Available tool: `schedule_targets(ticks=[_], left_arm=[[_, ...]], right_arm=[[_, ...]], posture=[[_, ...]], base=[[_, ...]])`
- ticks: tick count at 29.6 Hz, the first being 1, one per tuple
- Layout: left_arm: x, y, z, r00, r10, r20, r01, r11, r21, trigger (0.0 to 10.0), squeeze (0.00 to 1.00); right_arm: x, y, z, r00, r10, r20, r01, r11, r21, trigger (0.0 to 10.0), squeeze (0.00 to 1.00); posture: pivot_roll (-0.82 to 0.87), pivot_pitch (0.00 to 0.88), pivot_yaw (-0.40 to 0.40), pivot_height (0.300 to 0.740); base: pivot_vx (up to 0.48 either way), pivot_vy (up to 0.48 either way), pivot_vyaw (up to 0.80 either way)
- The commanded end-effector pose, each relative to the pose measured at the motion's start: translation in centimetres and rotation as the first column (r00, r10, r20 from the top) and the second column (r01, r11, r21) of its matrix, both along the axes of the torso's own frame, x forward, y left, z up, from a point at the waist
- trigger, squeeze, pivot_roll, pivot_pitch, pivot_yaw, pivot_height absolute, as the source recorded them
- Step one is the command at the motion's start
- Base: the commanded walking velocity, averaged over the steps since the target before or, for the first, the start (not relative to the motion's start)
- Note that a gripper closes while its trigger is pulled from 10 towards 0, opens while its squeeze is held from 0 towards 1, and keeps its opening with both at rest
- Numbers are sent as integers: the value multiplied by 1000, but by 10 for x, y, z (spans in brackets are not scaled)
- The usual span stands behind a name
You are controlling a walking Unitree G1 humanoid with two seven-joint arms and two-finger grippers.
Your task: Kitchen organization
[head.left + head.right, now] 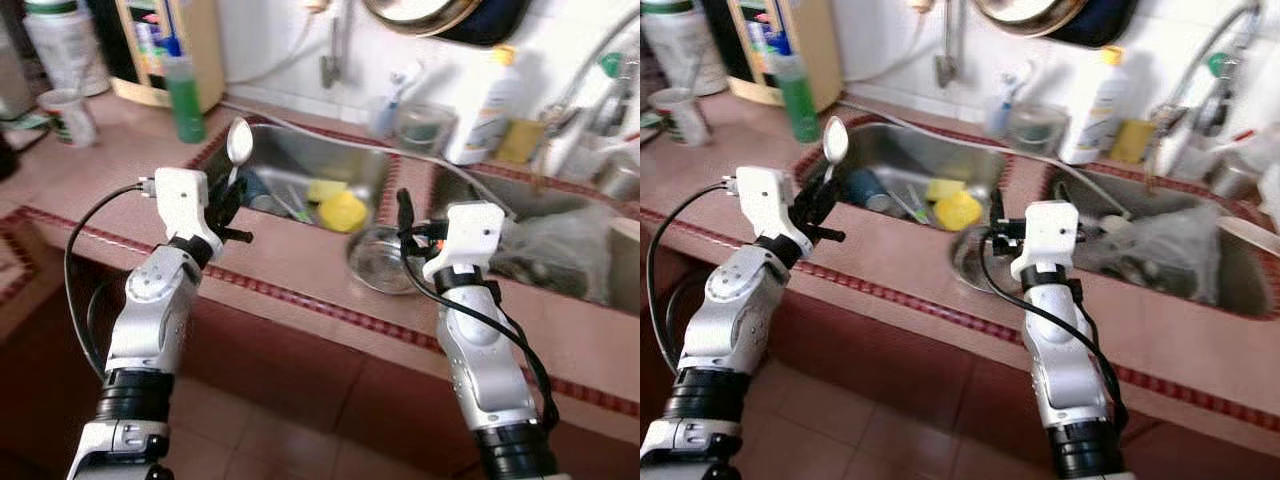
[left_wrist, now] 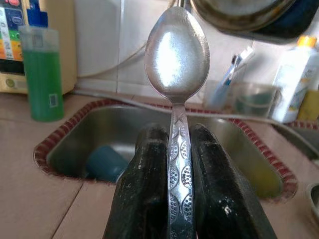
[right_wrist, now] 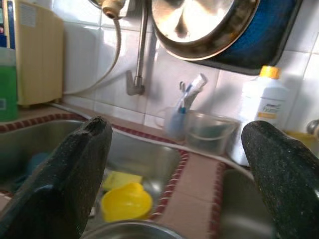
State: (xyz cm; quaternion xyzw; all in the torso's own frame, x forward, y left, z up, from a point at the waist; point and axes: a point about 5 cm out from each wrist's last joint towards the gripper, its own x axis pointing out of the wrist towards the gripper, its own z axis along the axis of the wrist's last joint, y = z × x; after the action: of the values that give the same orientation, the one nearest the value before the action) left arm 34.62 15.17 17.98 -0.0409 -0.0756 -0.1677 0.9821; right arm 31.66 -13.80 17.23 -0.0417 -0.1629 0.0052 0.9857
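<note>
The left arm is reaching forward and up, its left gripper (image 2: 179,164) clamping a spoon (image 2: 177,59) upright between both fingers (image 2: 144,189). The right arm is stretching forward at similar height, the right gripper (image 3: 179,164) holding its fingers (image 3: 75,169) wide apart, gripping nothing.

A green bottle (image 1: 186,98) stands upright on the tiled counter (image 1: 90,175) beside a yellow appliance (image 1: 185,45). A white cup (image 1: 68,116) sits further left. On the back ledge stand a white bottle with an orange cap (image 3: 262,114), a clear container (image 3: 208,132) and a toothbrush holder (image 3: 175,123). A pan (image 3: 209,25) hangs on the wall.
</note>
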Motion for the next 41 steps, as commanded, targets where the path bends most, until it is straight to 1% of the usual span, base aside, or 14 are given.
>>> schedule_targets(ticks=[1, 3, 4, 6, 11, 13, 15, 19, 24, 41], left_arm=[[1, -11, 1, 999, -43, -4, 43, 999, 34, 10000, 0], [0, -12, 1, 999, -45, -4, 45, 998, 47, 10000, 0], [0, -12, 0, 998, -55, -1, 55, 996, 70, 10000, 0], [-1, -12, 0, 998, -58, 0, 58, 996, 75, 10000, 0], [-2, -11, -1, 997, -73, 5, 72, 990, 121, 10000, 0], [-2, -11, -1, 997, -74, 5, 73, 990, 124, 10000, 0], [-2, -10, -1, 997, -77, 5, 76, 989, 131, 10000, 0], [-2, -10, -1, 997, -76, 3, 75, 988, 134, 10000, 0], [-2, -12, 0, 996, -89, 6, 87, 987, 136, 10000, 0], [-2, -11, 0, 996, -92, 3, 91, 987, 130, 10000, 0]], right_arm=[[-1, -7, 2, 1000, -24, 7, 24, 1000, 1, 10000, 0], [-1, -7, 2, 1000, -24, 7, 24, 1000, 2, 10000, 0], [-1, -7, 2, 1000, -23, 6, 23, 1000, 3, 10000, 0], [-1, -7, 1, 1000, -23, 6, 23, 1000, 3, 10000, 0], [-1, -7, 0, 1000, -24, -7, 24, 1000, 16, 10000, 0], [-1, -7, 0, 1000, -25, -10, 25, 1000, 18, 10000, 0], [0, -7, -2, 999, -26, -25, 27, 999, 34, 10000, 0], [0, -7, -2, 999, -31, -22, 32, 999, 36, 10000, 0], [-1, -7, 0, 999, -33, -7, 33, 999, 26, 10000, 0], [-3, -7, -1, 1000, -26, -12, 26, 999, 19, 10000, 0]], posture=[[143, 48, -44, 740], [143, 48, -44, 740], [143, 48, -44, 740], [143, 48, -44, 740], [147, 51, -45, 740], [150, 53, -46, 740], [150, 51, -45, 740], [150, 51, -44, 740], [146, 47, -41, 740], [140, 55, -44, 740]], base=[[0, 0, 0], [0, 0, 0], [0, 0, 0], [0, 0, 0], [0, 0, 0], [0, 0, 0], [0, 0, -800], [0, 0, -709], [0, 0, 0], [294, 0, 0]])
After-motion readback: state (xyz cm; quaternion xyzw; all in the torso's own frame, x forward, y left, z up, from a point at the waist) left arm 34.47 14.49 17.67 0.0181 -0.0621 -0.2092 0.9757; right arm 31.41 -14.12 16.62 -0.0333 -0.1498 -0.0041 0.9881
